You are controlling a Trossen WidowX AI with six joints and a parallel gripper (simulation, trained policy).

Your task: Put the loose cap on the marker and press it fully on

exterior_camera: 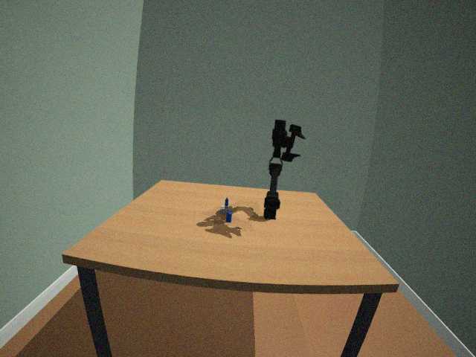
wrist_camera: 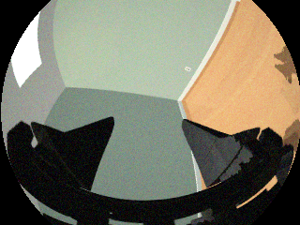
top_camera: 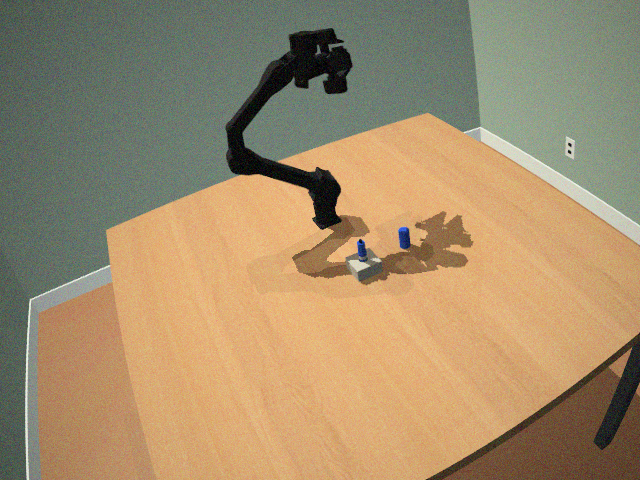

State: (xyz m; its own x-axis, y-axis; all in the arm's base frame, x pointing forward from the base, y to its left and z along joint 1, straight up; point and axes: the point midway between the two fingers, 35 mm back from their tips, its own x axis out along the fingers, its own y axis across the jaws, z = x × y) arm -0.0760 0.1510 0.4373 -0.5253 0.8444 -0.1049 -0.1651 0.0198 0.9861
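On the light wooden table (top_camera: pixel 289 330) (exterior_camera: pixel 230 249), you are seeing a slim blue marker with a dark tip (top_camera: pixel 361 251) (exterior_camera: pixel 227 201) standing upright and uncapped in a small, pale grey square block (top_camera: pixel 364 269). Its cap, a plain blue cylinder (top_camera: pixel 404 238) (exterior_camera: pixel 229 217), is standing upright on the tabletop near the block. Your black two-fingered claw (top_camera: pixel 316 85) (exterior_camera: pixel 302 146) (wrist_camera: pixel 148 122) is hanging high above, its fingers spread wide apart, holding nothing.

The table (top_camera: pixel 289 335) (wrist_camera: pixel 234 103) is cut off by the lower and right edges of the top view and only partly shown in the wrist view. The pen's (top_camera: pixel 361 251) (exterior_camera: pixel 226 201) lower end is hidden inside the block (top_camera: pixel 360 272) (exterior_camera: pixel 229 211). In the exterior view, the cap (top_camera: pixel 404 237) (exterior_camera: pixel 229 217) partly covers the block, whose outline is too small to resolve.
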